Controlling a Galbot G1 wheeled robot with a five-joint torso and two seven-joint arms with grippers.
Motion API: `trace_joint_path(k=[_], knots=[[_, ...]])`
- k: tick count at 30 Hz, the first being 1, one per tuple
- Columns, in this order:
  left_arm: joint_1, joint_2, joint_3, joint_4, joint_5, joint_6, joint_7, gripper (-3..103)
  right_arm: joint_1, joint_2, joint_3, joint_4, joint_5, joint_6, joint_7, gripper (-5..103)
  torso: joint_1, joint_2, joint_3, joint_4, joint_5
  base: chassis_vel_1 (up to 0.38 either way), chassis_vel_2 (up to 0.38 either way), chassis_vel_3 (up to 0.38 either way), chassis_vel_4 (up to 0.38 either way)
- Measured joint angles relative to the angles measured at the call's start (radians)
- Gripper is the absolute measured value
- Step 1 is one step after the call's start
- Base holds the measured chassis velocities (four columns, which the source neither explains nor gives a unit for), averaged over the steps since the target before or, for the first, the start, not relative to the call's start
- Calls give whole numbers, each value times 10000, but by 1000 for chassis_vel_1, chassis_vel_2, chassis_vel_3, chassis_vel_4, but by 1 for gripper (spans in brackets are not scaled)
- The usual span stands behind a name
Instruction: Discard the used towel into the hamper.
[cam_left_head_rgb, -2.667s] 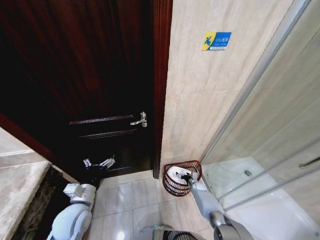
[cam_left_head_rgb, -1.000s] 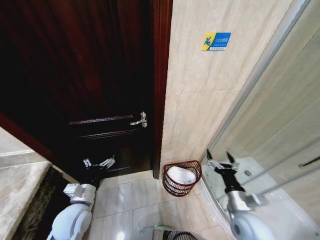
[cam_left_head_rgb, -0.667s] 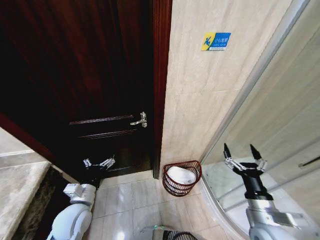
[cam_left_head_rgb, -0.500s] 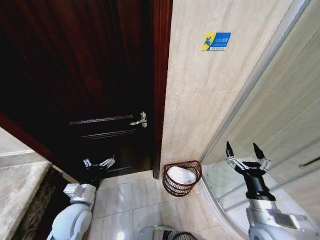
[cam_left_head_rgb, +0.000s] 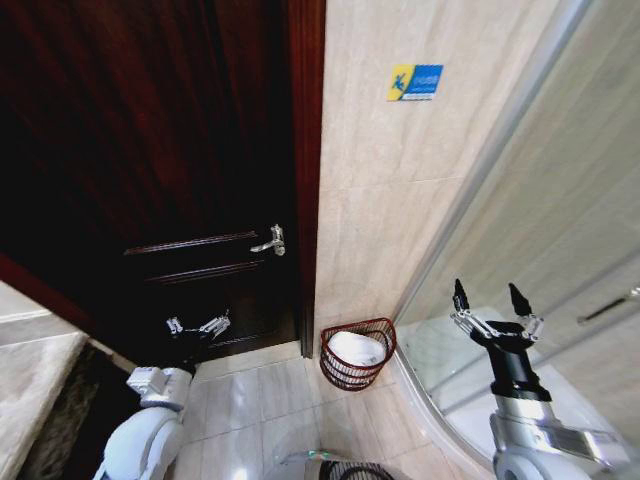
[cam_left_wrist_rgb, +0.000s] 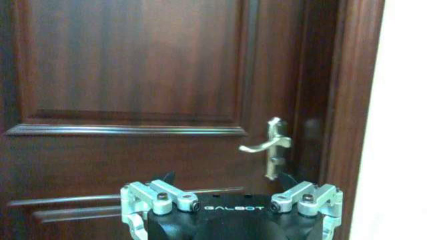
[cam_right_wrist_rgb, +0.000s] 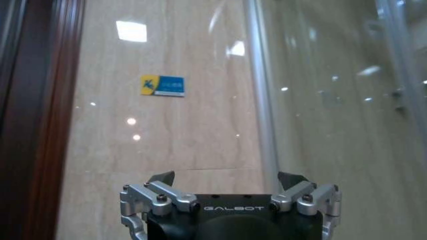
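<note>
**Towel in the hamper, both grippers empty**

Sitting on the tiled floor (cam_left_head_rgb: 250, 395) at the foot of the beige wall (cam_left_head_rgb: 400, 190), the hamper (cam_left_head_rgb: 357, 359) stands just beside the dark wooden door (cam_left_head_rgb: 150, 150) frame on one side and near the curved base of the glass shower screen (cam_left_head_rgb: 560, 230) on the other. A white towel (cam_left_head_rgb: 355, 347) lies bunched inside it, below the rim.

The right gripper (cam_left_head_rgb: 492, 306) is raised in front of the shower screen, well apart from the hamper and higher than it. Its two fingers are spread wide, pointing up, with nothing between them. The right wrist view shows the same gripper (cam_right_wrist_rgb: 227, 182) facing the wall, its fingertips splayed, with a small blue and yellow sign (cam_right_wrist_rgb: 162, 85) on the tiles ahead and the screen's metal post beside it.

The left gripper (cam_left_head_rgb: 197, 326) is held low in front of the door, its fingers parted and empty. In the left wrist view this gripper (cam_left_wrist_rgb: 227, 182) faces the door panels, with the silver lever handle (cam_left_wrist_rgb: 270, 146) ahead of it, near the door's edge.

The sign (cam_left_head_rgb: 415, 81) is high on the wall, well above the hamper.
</note>
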Motion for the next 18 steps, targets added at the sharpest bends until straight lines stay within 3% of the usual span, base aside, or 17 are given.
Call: trace_joint_path(k=[18], knots=[[0, 0, 0, 0, -1, 0, 0, 100, 97, 106, -55, -140, -4, 160, -40, 100, 1, 0, 0, 0, 1, -110, -109, -102, -110]])
